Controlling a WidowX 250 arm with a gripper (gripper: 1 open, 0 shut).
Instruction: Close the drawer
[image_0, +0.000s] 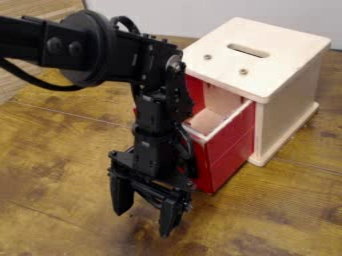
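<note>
We are observing the red drawer (225, 150) standing open at the centre right of the frame, its pale wooden interior showing and its red side facing us. It is projecting from the cream wooden cabinet (257, 75), which is occupying the upper right. The black robot gripper (144, 212) is hanging in front of the drawer, pointing down at the lower centre, and is partly hiding it. We are finding its fingers apart, with wooden floor (60, 180) showing between them. Contact with the drawer we cannot tell.
</note>
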